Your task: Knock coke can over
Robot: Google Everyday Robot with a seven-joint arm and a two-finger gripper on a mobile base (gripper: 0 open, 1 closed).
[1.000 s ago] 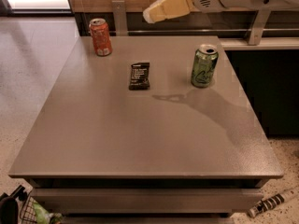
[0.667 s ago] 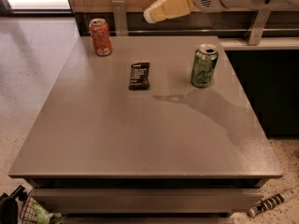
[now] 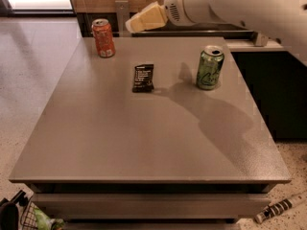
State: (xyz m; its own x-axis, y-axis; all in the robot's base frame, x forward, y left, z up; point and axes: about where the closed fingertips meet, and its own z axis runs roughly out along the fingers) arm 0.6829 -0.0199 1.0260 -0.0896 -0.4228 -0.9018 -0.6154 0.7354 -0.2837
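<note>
The coke can (image 3: 103, 37), red-orange with a silver top, stands upright at the far left corner of the grey table (image 3: 144, 138). My gripper (image 3: 130, 26), with pale yellow fingers on a white arm, hangs above the table's far edge. It is to the right of the coke can, well above its top, and a short gap apart from it. The fingers are wide open and hold nothing.
A green can (image 3: 209, 67) stands upright at the far right of the table. A small black packet (image 3: 143, 77) lies flat between the two cans. A dark counter (image 3: 278, 90) borders the table's right side. Clutter lies on the floor at the bottom left (image 3: 29, 217) and the bottom right (image 3: 280, 207).
My gripper has moved left and slightly down, closer to the coke can. The cans and the packet have not moved.
</note>
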